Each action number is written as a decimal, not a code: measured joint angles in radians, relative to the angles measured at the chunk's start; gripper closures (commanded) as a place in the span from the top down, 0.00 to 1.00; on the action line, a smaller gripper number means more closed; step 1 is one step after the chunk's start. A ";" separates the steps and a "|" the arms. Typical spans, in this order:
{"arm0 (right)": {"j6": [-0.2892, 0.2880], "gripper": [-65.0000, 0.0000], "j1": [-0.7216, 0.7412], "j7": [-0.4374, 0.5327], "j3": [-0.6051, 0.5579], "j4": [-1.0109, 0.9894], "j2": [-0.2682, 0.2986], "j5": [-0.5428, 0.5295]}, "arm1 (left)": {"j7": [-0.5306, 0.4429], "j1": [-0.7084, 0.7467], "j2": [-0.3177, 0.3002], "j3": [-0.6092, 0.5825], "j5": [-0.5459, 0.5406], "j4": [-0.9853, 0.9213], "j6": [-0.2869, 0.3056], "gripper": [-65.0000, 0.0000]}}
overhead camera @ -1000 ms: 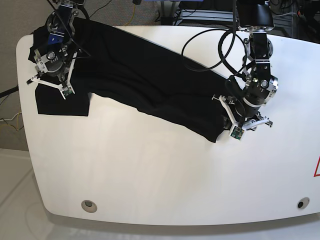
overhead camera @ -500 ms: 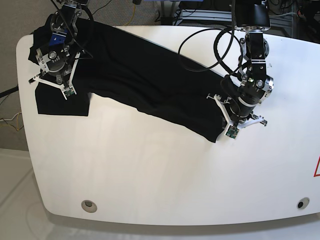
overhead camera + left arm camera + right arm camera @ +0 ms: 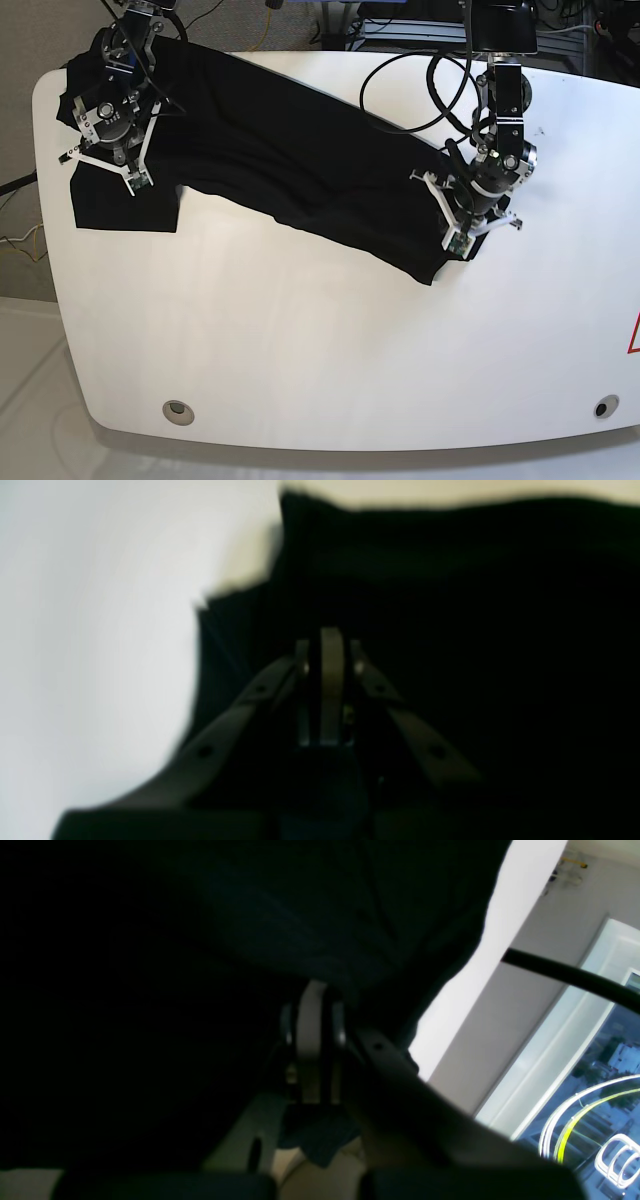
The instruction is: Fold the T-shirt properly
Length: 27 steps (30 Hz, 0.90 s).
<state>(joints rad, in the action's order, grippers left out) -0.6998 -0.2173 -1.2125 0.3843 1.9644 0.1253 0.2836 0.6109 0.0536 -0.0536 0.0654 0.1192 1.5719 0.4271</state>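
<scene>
Left wrist view is blurred — the left gripper (image 3: 332, 652) shows fingers (image 3: 332, 680) pressed together over matte black cloth. Whether fabric is pinched cannot be told. The right gripper (image 3: 314, 1005) is likewise clenched, its tips buried in dark folds. The T-shirt (image 3: 280, 160) lies diagonally across the white counter (image 3: 330, 350) — soft, creased.
</scene>
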 measured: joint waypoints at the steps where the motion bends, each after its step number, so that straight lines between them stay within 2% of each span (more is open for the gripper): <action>1: 0.000 0.00 -0.007 0.000 0.000 0.000 0.000 0.000 | -0.003 0.002 0.000 0.000 0.000 -0.011 0.000 0.03; 13: 0.000 0.00 -0.039 0.003 -0.006 -0.106 -0.047 0.002 | -0.049 -0.001 -0.001 0.002 -0.001 -0.059 0.000 0.03; 23: 0.017 0.00 -0.017 0.080 0.002 -0.186 -0.026 0.039 | -0.052 -0.001 -0.023 0.003 -0.005 -0.058 0.000 0.03; 27: 0.023 0.00 -0.002 0.087 0.002 -0.212 -0.024 0.063 | -0.052 0.002 -0.022 0.039 -0.008 -0.056 0.003 0.03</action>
<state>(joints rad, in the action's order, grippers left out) -0.6773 -0.2195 -1.1255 0.3862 1.7527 0.1013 0.3462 0.5587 0.0555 -0.0753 0.1040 0.1108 1.5154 0.4301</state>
